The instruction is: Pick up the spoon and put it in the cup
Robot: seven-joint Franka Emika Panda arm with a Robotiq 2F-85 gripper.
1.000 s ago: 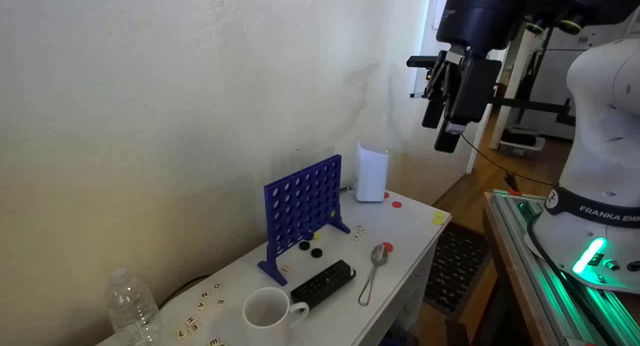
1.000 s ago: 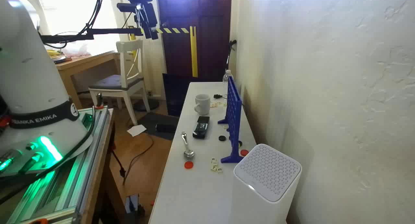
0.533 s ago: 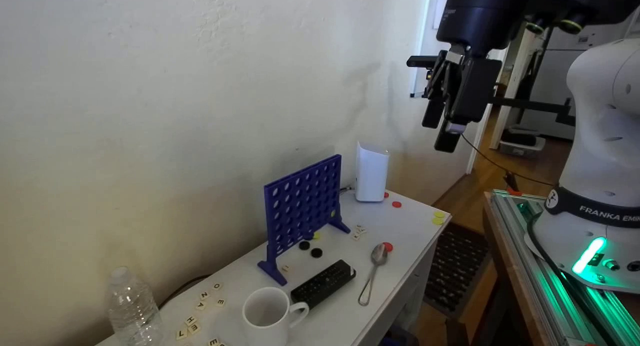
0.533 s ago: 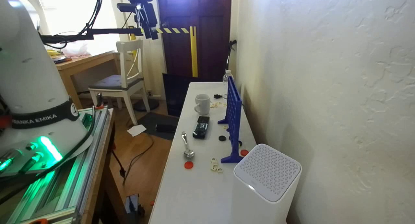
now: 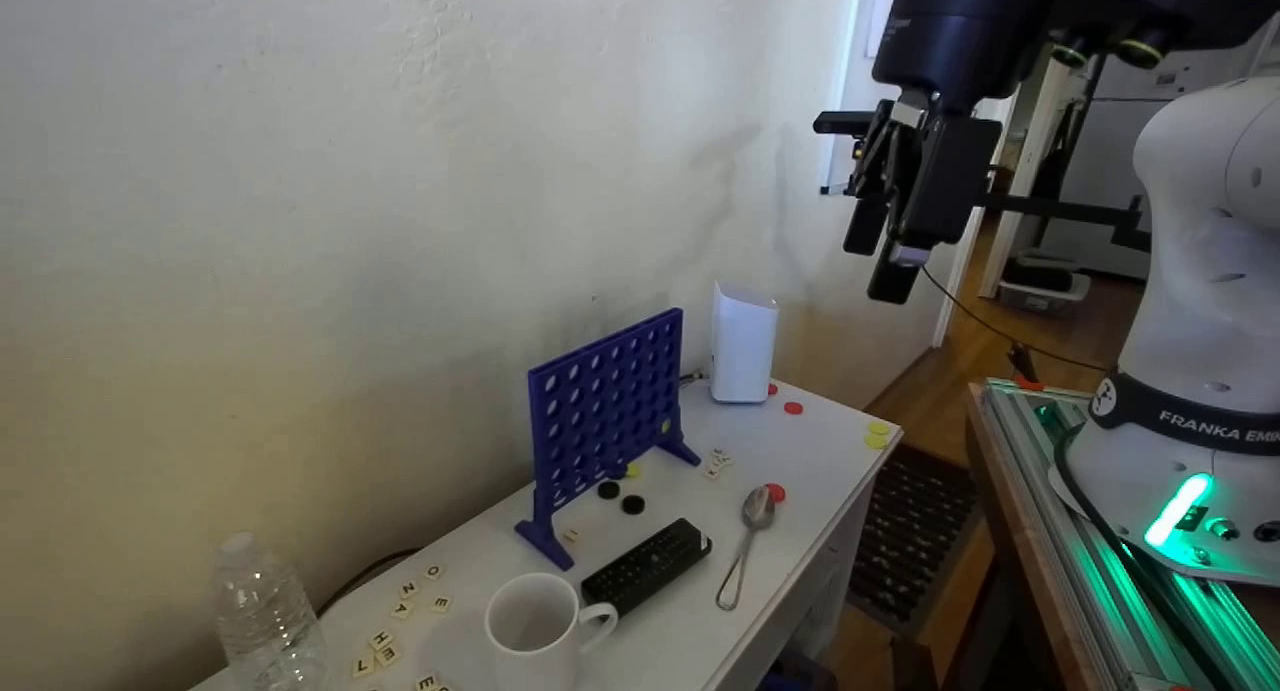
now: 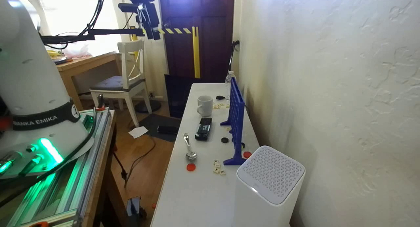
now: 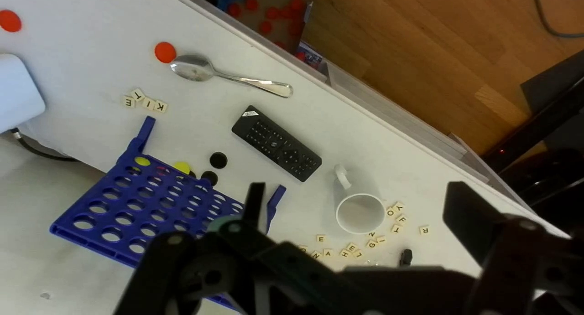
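Everything seemed to stay just where it was in the earlier pictures, even the robot arm (image 6: 36,76). The black gripper (image 5: 878,259) hung high up, well above the white table (image 6: 197,200). Its 2 fingers (image 7: 472,219) were spread wide apart in the wrist view.

The spoon (image 7: 203,69) lay flat on the table, near the long edge. Its round end was right by a red disc (image 7: 164,52), but I could not tell if they touched. Its thin handle pointed away from that disc. The cup (image 6: 205,106) stood upright on the table, and the black remote (image 7: 277,143) lay between it and the spoon.

A blue game rack (image 6: 237,118) stood between the remote and the wall (image 6: 344,89), and 2 black discs (image 5: 633,505) lay near it. Close together sat 4 letter tiles (image 7: 148,104) that read KITE. A white box (image 6: 270,174) with a patterned top stood near an end of the table. Toward the far end stood a clear bottle (image 5: 265,611), with more tiles (image 5: 387,654) between it and the cup.
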